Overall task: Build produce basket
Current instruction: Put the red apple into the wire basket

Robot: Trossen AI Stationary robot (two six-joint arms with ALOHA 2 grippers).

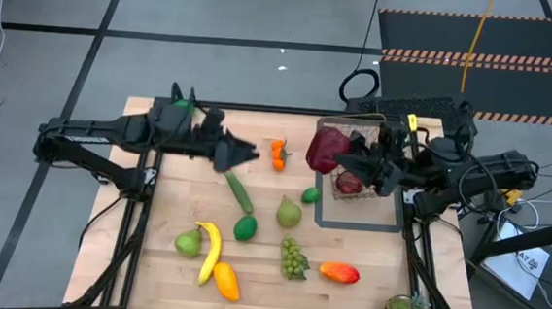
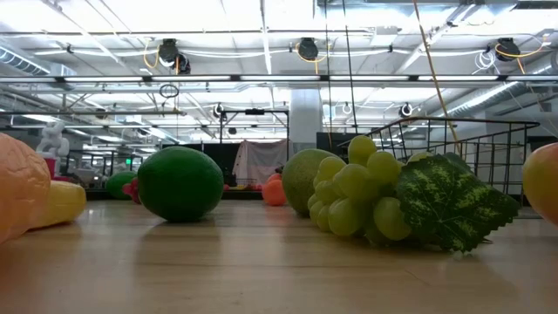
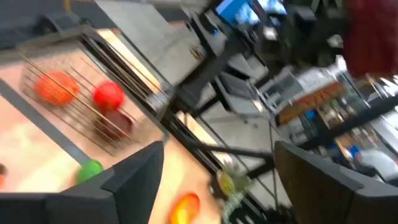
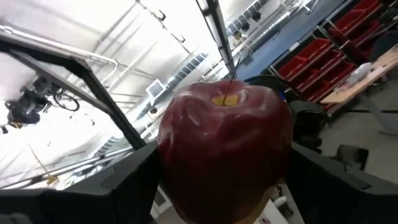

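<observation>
Right end effector is where we start: its fingers are clamped on a dark red apple, which we hold raised just beside the wire basket, at the basket's 9 o'clock edge. Our wrist view shows the apple filling the gap between the fingers, stem dimple facing the camera. Inside the basket we see a red fruit. Our left end effector hovers with its fingers apart over the table, near the small orange at its 3 o'clock. Spread across the table at 6 o'clock from both arms lie the cucumber, pear, banana, green grapes and mango.
</observation>
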